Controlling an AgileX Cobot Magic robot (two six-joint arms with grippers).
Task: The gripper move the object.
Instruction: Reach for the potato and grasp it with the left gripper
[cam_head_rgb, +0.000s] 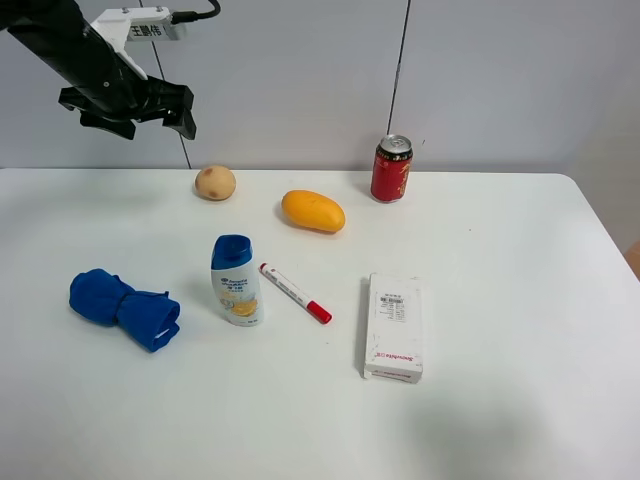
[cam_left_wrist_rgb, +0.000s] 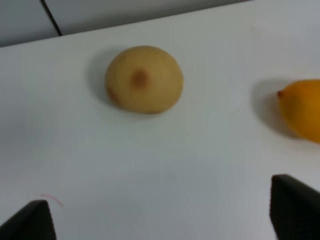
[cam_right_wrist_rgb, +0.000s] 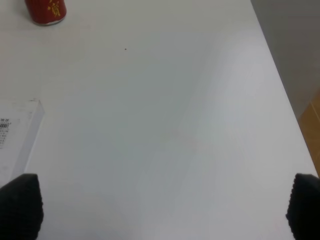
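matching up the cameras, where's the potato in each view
exterior high: potato near the table's back edge, left of the mango
left wrist: potato mid-frame, mango cut off beside it
right wrist: not in it
shared landmark: the mango, in both potato views

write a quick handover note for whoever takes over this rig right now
Left gripper: open, empty, raised above the back left of the table, potato in its wrist view.
Right gripper: open, empty, over the table's right side.
Potato: on the table at the back, left of the mango, untouched.
Done: nothing yet. Left: grasp the potato and move it.
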